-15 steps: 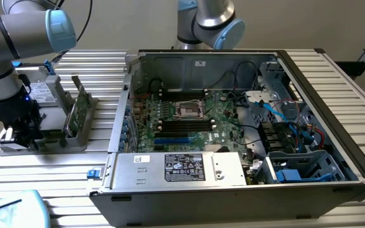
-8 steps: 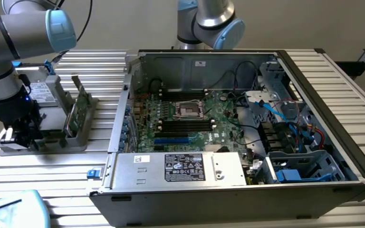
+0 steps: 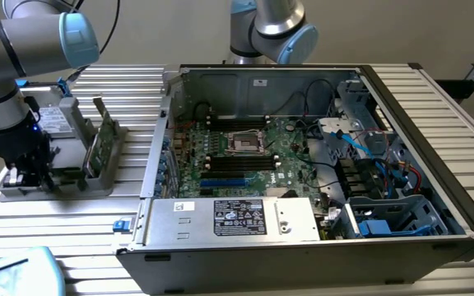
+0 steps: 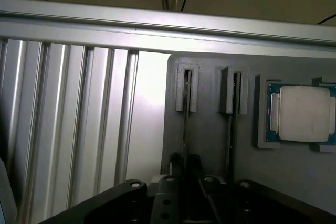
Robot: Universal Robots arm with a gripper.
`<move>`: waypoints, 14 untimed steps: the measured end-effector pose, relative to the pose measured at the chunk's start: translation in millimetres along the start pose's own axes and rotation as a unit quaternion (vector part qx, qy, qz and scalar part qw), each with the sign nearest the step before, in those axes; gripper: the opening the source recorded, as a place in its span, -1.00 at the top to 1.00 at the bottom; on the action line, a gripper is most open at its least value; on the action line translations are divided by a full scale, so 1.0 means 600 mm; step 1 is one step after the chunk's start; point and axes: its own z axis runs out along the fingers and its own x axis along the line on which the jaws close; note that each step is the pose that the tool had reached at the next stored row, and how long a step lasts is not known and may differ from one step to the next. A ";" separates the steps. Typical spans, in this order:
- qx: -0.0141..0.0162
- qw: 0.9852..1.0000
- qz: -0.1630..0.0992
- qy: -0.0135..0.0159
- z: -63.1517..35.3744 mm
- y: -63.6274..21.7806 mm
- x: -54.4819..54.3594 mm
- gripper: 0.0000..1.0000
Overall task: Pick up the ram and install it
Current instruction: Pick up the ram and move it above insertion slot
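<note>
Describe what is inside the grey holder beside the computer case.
In the grey holder, a ram stick and a second stick stand edge-on in slots; a silver processor chip lies in a recess. The claw covers both sticks' near ends.

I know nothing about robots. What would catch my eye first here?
The big open computer case, green circuit board bare inside, sits mid-scene in the exterior view. At that view's left, the robot arm has its pincer low over a grey holder where a green memory stick stands upright. The wrist view shows a square silver chip in that holder.
</note>
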 end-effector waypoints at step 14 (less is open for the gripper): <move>0.000 1.000 0.000 0.002 0.000 0.000 0.000 0.72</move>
